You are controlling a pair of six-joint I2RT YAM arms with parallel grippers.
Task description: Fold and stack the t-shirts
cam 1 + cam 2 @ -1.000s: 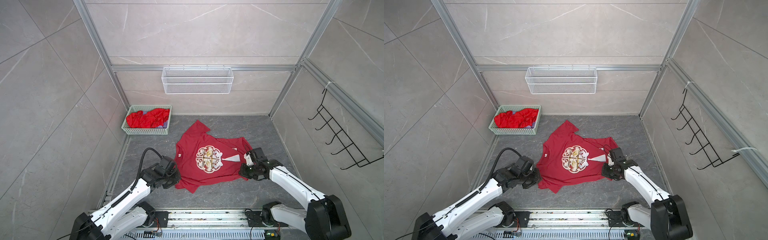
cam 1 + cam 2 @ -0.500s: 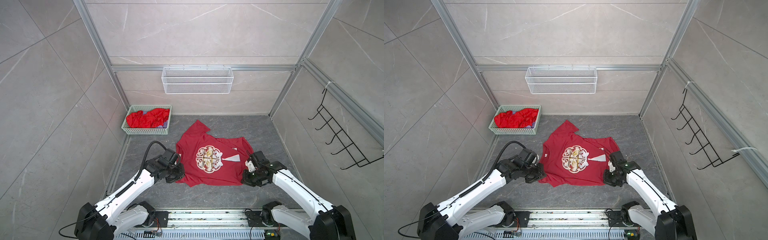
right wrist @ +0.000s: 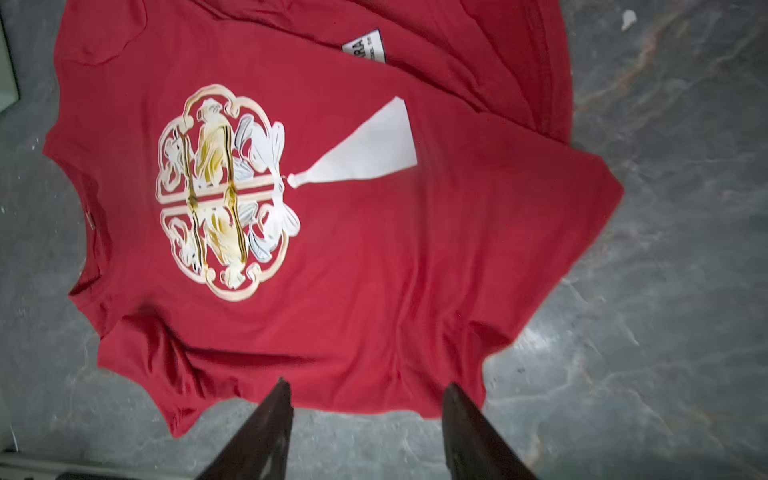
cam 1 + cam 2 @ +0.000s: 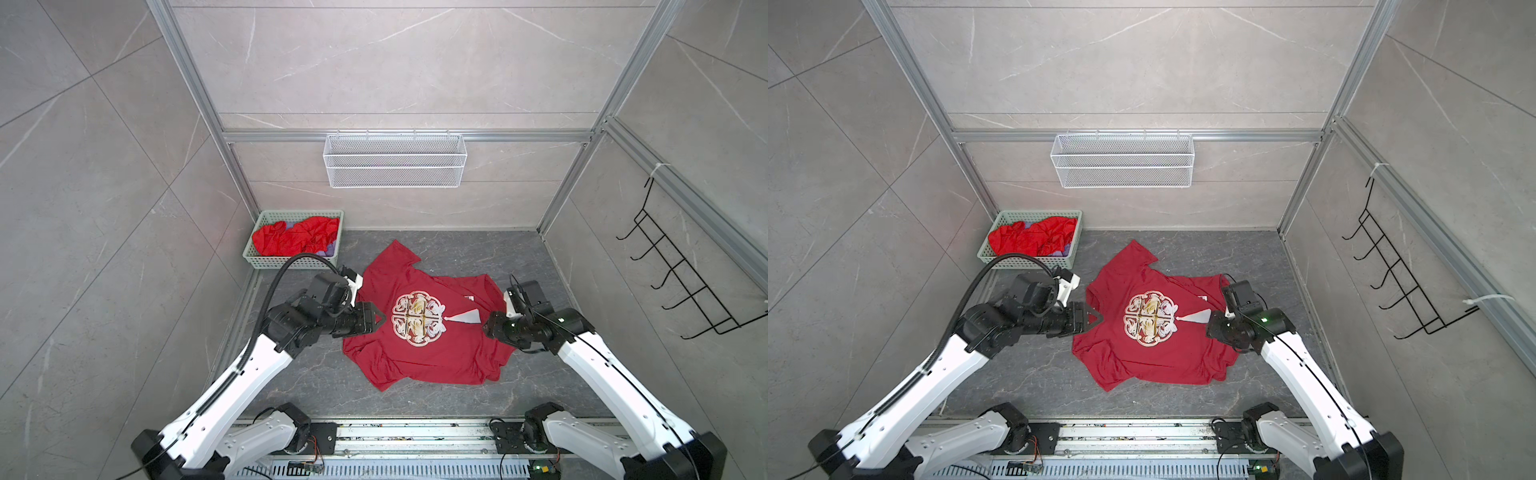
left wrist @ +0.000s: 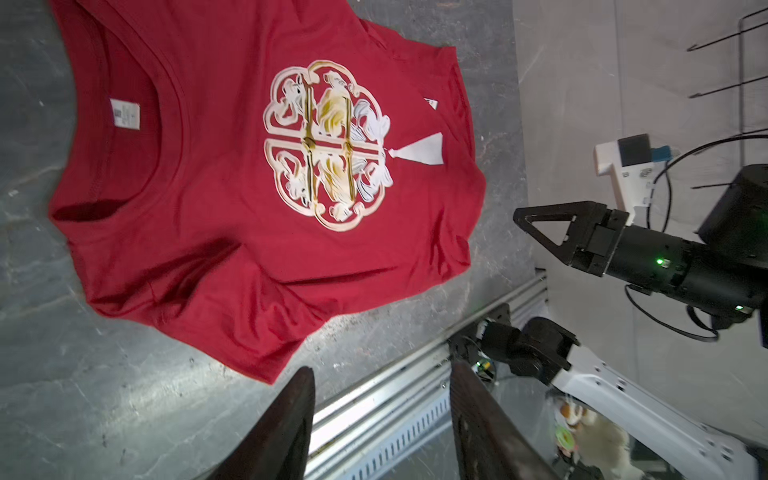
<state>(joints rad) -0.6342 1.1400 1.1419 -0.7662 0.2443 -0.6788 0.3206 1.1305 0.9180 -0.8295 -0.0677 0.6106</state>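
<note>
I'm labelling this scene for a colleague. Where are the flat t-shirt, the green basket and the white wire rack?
flat t-shirt (image 4: 432, 357): in a top view, on plain red cloth.
green basket (image 4: 266, 262): in a top view, on its front wall.
white wire rack (image 4: 395, 176): in a top view, on its front mesh.

T-shirt (image 4: 419, 357) on floor (image 4: 478, 249); left pincer (image 4: 377, 321) at its left edge, right pincer (image 4: 487, 328) at right; basket (image 4: 266, 262) with shirts (image 4: 299, 239) behind-left
</note>
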